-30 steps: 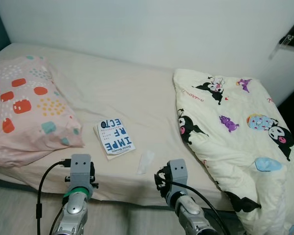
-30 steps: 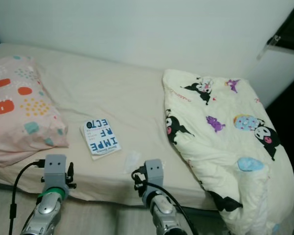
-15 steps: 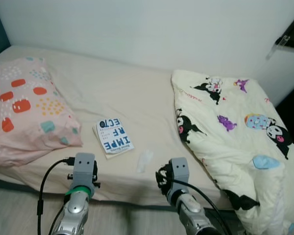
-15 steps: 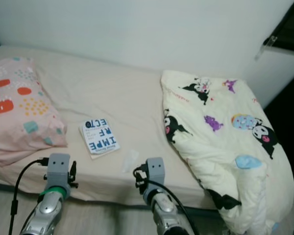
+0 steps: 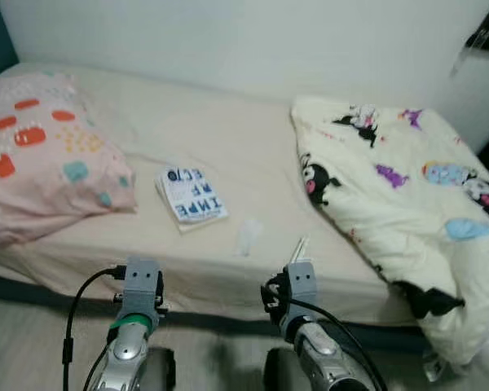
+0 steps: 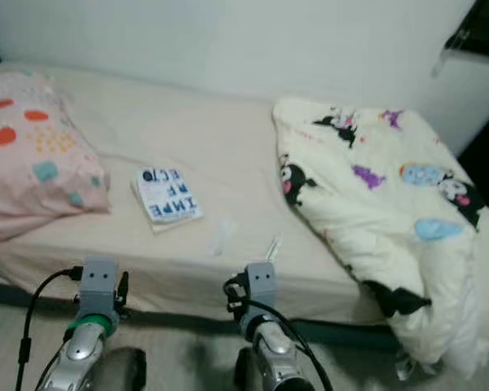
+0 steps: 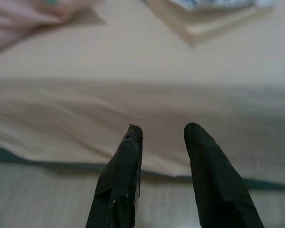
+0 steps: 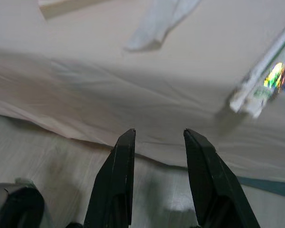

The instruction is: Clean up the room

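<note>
So compared with a second ago the whole view has slid down and back, which is the camera shifting, not the stuff on the bed; a small strip-like packet (image 5: 298,247) now shows near the bed's front edge. Head views: the book (image 5: 192,195) lies flat on the bed (image 5: 228,147) just beside the pink pillow (image 5: 41,155), a crumpled white tissue (image 5: 248,236) sits between the book and the packet, and the cartoon duvet (image 5: 407,195) is bunched at the right end. Left wrist view: the left gripper (image 7: 161,135) has its fingers parted, holding nothing, hanging off the mattress edge with the book's corner (image 7: 213,14) ahead. Right wrist view: the right gripper (image 8: 156,137) is likewise spread and empty, with the tissue and packet well beyond it on the sheet. My guess is it's lining up for the first pickup; next it needs to step in and reach the right arm forward over the mattress for the tissue.
</note>
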Controlling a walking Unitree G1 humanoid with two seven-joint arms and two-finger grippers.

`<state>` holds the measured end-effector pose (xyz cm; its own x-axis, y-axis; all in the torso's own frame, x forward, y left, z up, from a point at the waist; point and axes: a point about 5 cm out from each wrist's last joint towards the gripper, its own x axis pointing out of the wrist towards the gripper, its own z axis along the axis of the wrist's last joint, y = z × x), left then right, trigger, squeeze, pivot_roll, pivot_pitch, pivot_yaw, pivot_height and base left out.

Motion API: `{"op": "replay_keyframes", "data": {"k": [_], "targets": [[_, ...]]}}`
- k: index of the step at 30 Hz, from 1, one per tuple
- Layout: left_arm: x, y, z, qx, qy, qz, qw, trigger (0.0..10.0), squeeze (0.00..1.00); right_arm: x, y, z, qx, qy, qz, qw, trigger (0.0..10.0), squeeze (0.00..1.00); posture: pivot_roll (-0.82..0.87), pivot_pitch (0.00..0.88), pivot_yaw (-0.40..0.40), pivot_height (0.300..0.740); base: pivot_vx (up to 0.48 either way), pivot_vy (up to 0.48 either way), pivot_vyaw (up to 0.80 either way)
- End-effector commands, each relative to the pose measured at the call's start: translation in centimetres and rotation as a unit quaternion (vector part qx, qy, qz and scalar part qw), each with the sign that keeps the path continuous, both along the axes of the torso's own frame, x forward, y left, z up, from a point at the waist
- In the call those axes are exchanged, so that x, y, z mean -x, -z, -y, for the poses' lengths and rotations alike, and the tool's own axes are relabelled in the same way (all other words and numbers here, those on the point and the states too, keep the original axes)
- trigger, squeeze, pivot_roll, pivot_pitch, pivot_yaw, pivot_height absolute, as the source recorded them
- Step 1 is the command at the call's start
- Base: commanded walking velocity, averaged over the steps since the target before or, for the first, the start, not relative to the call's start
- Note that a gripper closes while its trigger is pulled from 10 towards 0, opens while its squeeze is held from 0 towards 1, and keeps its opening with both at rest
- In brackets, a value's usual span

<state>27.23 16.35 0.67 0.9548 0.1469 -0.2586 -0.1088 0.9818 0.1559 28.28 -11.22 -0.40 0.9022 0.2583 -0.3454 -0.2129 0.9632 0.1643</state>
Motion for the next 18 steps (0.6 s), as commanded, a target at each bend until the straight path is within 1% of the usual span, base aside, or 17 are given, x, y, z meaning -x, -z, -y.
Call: {"op": "replay_keyframes", "data": {"k": [1, 2, 3, 4, 5, 6, 8, 9, 10, 11, 12, 13, 15, 16, 18], "targets": [[0.3, 0.3, 0.1, -0.003, 0.005, -0.006, 1.000, 10.0, 0.00, -0.8, -1.0, 0.2, -0.013, 0.011, 0.025, 1.000, 10.0, 0.00, 0.07, 0.000, -0.053, 0.585, 0.000, 0.000, 0.00], [0.3, 0.3, 0.1, -0.003, 0.005, -0.006, 1.000, 10.0, 0.00, -0.8, -1.0, 0.2, -0.013, 0.011, 0.025, 1.000, 10.0, 0.00, 0.07, 0.000, -0.053, 0.585, 0.000, 0.000, 0.00], [0.5, 0.4, 0.0, -0.002, 0.001, -0.006, 1.000, 10.0, 0.00, -1.2, -1.5, 0.0, -0.020, 0.010, 0.038, 0.999, 10.0, 0.00, 0.07, 0.000, -0.056, 0.585, 0.000, 0.000, 0.00], [0.5, 0.4, 0.0, -0.002, 0.001, -0.006, 1.000, 10.0, 0.00, -1.2, -1.5, 0.0, -0.020, 0.010, 0.038, 0.999, 10.0, 0.00, 0.07, 0.000, -0.056, 0.585, 0.000, 0.000, 0.00], [0.6, 0.4, -0.1, -0.003, 0.000, -0.006, 1.000, 10.0, 0.00, -1.7, -2.1, -0.2, -0.031, 0.012, 0.050, 0.998, 10.0, 0.00, 0.07, 0.008, -0.059, 0.585, 0.000, 0.000, 0.00], [0.6, 0.4, -0.1, -0.003, 0.000, -0.006, 1.000, 10.0, 0.00, -1.7, -2.1, -0.2, -0.031, 0.012, 0.050, 0.998, 10.0, 0.00, 0.07, 0.008, -0.059, 0.585, 0.000, 0.000, 0.00], [0.9, 0.5, -0.2, -0.003, -0.001, -0.006, 1.000, 10.0, 0.00, -2.6, -3.2, -0.6, -0.046, 0.012, 0.072, 0.996, 10.0, 0.00, 0.06, 0.029, -0.066, 0.585, 0.000, 0.000, 0.00], [1.2, 0.6, -0.3, -0.004, -0.002, -0.006, 1.000, 10.0, 0.00, -3.2, -4.0, -0.9, -0.055, 0.010, 0.084, 0.995, 10.0, 0.64, 0.06, 0.034, -0.069, 0.585, 0.000, 0.000, 0.00], [1.3, 0.7, -0.4, -0.004, -0.003, -0.006, 1.000, 10.0, 0.00, -3.5, -4.4, -1.1, -0.060, 0.008, 0.091, 0.994, 10.0, 0.64, 0.06, 0.040, -0.073, 0.585, 0.000, 0.000, 0.00], [1.6, 0.8, -0.4, -0.006, -0.004, -0.007, 1.000, 10.0, 0.00, -3.8, -4.8, -1.3, -0.066, 0.006, 0.096, 0.993, 10.0, 1.00, 0.06, 0.044, -0.076, 0.585, 0.000, 0.000, 0.00], [1.6, 0.8, -0.4, -0.006, -0.004, -0.007, 1.000, 10.0, 0.00, -3.8, -4.8, -1.3, -0.066, 0.006, 0.096, 0.993, 10.0, 1.00, 0.06, 0.044, -0.076, 0.585, 0.000, 0.000, 0.00], [2.3, 1.1, -0.4, -0.008, -0.008, -0.010, 1.000, 10.0, 0.00, -4.3, -5.3, -1.4, -0.058, 0.001, 0.099, 0.993, 10.0, 1.00, 0.07, 0.064, -0.085, 0.585, 0.000, 0.000, 0.00], [3.0, 1.4, -0.4, -0.008, -0.012, -0.012, 1.000, 10.0, 0.00, -4.8, -5.7, -1.4, -0.041, 0.005, 0.101, 0.994, 10.0, 1.00, 0.07, 0.081, -0.094, 0.585, 0.000, 0.000, 0.00], [3.0, 1.4, -0.4, -0.008, -0.012, -0.012, 1.000, 10.0, 0.00, -4.8, -5.7, -1.4, -0.041, 0.005, 0.101, 0.994, 10.0, 1.00, 0.07, 0.081, -0.094, 0.585, 0.000, 0.000, 0.00], [3.7, 1.5, -0.4, -0.009, -0.012, -0.011, 1.000, 10.0, 0.00, -5.3, -6.3, -1.2, -0.031, 0.018, 0.110, 0.993, 10.0, 1.00, 0.08, 0.104, -0.103, 0.585, 0.000, 0.000, 0.00]]}}
